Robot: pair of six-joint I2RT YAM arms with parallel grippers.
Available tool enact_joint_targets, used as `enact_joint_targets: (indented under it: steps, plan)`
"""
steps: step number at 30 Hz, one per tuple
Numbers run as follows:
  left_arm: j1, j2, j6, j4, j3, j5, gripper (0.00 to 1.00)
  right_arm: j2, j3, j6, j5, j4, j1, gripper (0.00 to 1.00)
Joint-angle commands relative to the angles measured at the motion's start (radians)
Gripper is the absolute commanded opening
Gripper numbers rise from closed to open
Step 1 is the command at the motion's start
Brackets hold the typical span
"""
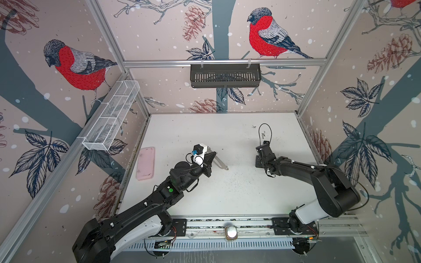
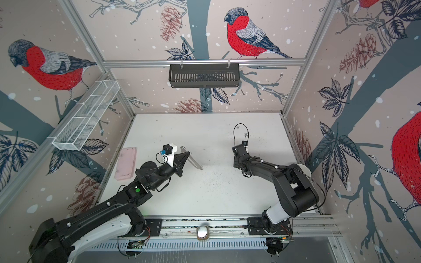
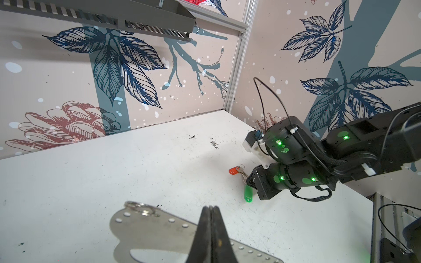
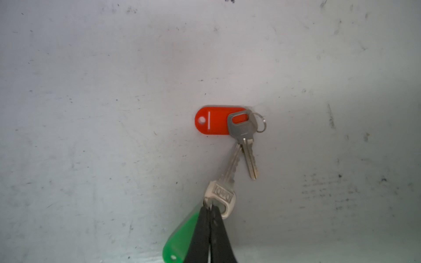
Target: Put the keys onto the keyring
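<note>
Right claw pinches green key, whose blade touches red key. Left claw, at its 9 o'clock, is closed over keyring; open table lies between.

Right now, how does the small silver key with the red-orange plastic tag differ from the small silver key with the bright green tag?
The silver red-tagged key lies loose on the white table; the silver green-tagged key is pinched at its head by the right gripper. The red-tagged key's head overlaps its orange tag, while the green-tagged key's green tag sticks out beside the gripper. Both are small silver keys, and their blades meet.
</note>
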Motion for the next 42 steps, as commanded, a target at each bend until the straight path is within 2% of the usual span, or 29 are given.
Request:
enact_joint_targets:
  steps: [1,6,14,20,28,35,42]
  plan:
    - [-0.004,0.006,0.007,0.027,0.025,0.010,0.00,-0.057,0.003,-0.077,-0.046,0.041,0.005,0.00]
    - [-0.004,0.010,0.002,0.033,0.026,0.007,0.00,-0.167,0.030,-0.182,-0.144,0.065,0.008,0.00]
    - [-0.004,0.027,0.006,0.046,0.037,0.025,0.00,-0.428,-0.058,-0.327,-0.459,0.245,0.009,0.00]
    - [-0.009,0.055,0.010,0.063,0.046,0.044,0.00,-0.531,-0.083,-0.390,-0.686,0.302,0.011,0.00]
    - [-0.031,0.064,0.012,0.082,0.051,0.008,0.00,-0.574,-0.098,-0.458,-0.974,0.357,0.016,0.00]
    - [-0.051,0.065,0.015,0.127,0.052,0.031,0.00,-0.540,-0.080,-0.479,-1.105,0.384,0.031,0.00]
    - [-0.076,0.076,0.023,0.164,0.050,0.071,0.00,-0.478,-0.039,-0.491,-1.140,0.392,0.068,0.00]
